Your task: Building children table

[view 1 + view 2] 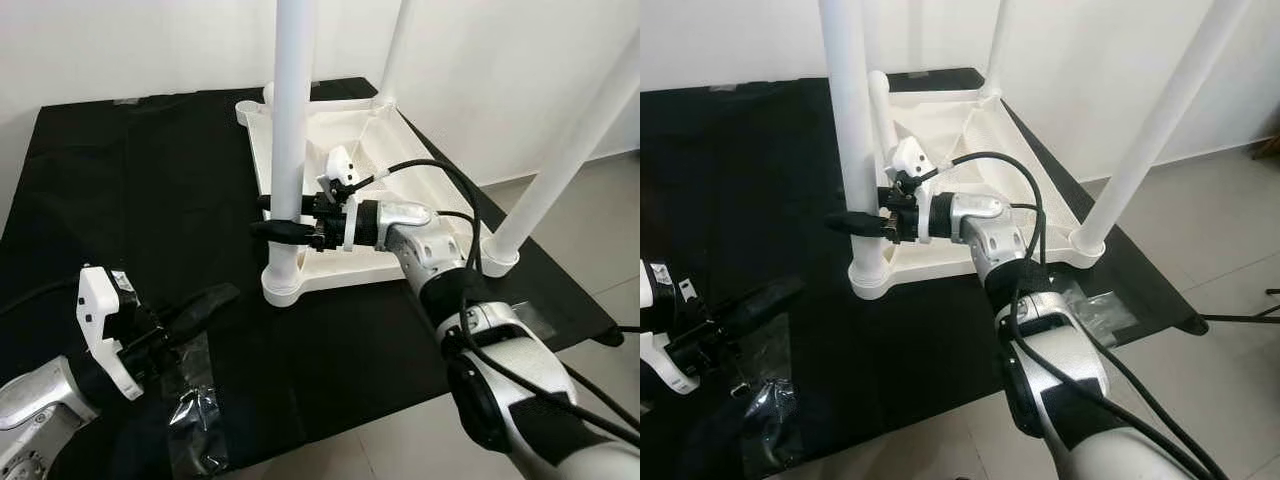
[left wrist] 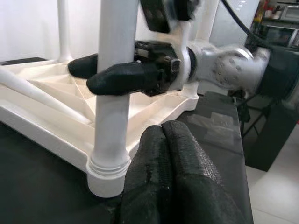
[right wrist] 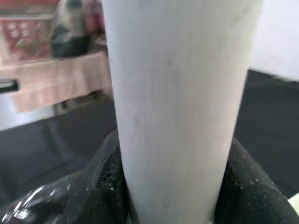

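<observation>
The white children's table (image 1: 352, 138) lies upside down on a black cloth, its legs pointing up. My right gripper (image 1: 274, 216) is shut on the near-left leg (image 1: 292, 100), a little above its socket, one black finger on each side. The right wrist view has that leg (image 3: 182, 102) pressed between the fingers (image 3: 100, 186). My left gripper (image 1: 215, 298) is shut and holds nothing. It hovers well above the cloth, in front and to the left of that leg. Its fingers (image 2: 173, 163) point at the leg's base (image 2: 110, 170).
Two more legs stand at the near-right corner (image 1: 565, 150) and the far-right corner (image 1: 395, 50). Crumpled clear plastic bags (image 1: 195, 420) lie on the cloth by my left arm and at the front right (image 1: 1095, 310). The cloth's edge drops to tiled floor (image 1: 600, 190) on the right.
</observation>
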Robot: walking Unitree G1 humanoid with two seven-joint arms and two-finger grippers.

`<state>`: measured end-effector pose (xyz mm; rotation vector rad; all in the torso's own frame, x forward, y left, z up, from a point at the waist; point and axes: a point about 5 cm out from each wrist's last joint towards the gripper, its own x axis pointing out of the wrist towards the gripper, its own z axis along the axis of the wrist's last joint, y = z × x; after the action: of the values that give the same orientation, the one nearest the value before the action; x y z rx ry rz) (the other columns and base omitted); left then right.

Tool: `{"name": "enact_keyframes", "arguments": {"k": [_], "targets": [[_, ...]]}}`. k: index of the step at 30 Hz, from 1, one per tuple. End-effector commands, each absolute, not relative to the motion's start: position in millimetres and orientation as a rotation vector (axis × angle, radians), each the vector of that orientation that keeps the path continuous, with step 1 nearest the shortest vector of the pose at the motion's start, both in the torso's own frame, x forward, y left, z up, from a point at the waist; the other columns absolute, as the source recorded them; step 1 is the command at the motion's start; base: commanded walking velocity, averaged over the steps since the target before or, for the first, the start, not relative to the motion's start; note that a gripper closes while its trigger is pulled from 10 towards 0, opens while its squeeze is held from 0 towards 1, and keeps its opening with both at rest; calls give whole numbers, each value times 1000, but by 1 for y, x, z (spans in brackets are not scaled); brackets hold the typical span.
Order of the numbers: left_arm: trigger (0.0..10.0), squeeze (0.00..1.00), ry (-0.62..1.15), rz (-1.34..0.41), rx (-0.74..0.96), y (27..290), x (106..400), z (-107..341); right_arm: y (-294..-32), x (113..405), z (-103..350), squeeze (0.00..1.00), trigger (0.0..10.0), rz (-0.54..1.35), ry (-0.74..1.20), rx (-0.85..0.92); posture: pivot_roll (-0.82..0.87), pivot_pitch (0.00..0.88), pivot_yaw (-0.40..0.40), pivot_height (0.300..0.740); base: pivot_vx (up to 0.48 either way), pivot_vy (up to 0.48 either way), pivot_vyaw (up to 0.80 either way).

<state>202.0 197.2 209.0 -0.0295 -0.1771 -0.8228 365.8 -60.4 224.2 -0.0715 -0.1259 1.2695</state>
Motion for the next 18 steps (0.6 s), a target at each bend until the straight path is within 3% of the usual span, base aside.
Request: {"name": "enact_keyframes", "arguments": {"k": [1, 2, 3, 4, 6, 8, 15, 16, 18], "targets": [[10000, 0, -176, -829, -32, 197, 201, 209, -67, 365, 207, 0, 0, 1043, -77, -36, 55, 143, -88, 740, 0, 0, 0], [10000, 0, -176, -829, -32, 197, 201, 209, -67, 365, 207, 0, 0, 1043, -77, -36, 55, 143, -88, 740, 0, 0, 0], [10000, 0, -175, -828, -32, 198, 201, 209, -66, 355, 187, 0, 0, 777, -39, -8, 38, 145, -82, 740, 0, 0, 0], [10000, 0, -175, -828, -32, 198, 201, 209, -66, 355, 187, 0, 0, 777, -39, -8, 38, 145, -82, 740, 0, 0, 0], [10000, 0, -175, -828, -30, 202, 204, 210, -58, 310, 153, 0, 0, 566, 21, -8, 36, 149, -63, 740, 0, 0, 0], [10000, 0, -173, -829, -27, 203, 206, 209, -51, 297, 143, 0, 0, 569, 58, 11, 14, 137, -45, 740, 0, 0, 0], [10000, 0, -178, -821, -29, 203, 213, 206, -25, 294, 147, 0, 0, 734, 67, 3, 34, 111, -68, 740, 0, 0, 0], [10000, 0, -181, -816, -31, 203, 213, 206, -24, 295, 150, 0, 10000, 736, 77, 5, 34, 110, -68, 740, 0, 0, 0], [10000, 0, -182, -813, -31, 204, 212, 206, -24, 293, 152, 0, 10000, 714, 88, 4, 35, 108, -68, 740, 0, 0, 0]]}}
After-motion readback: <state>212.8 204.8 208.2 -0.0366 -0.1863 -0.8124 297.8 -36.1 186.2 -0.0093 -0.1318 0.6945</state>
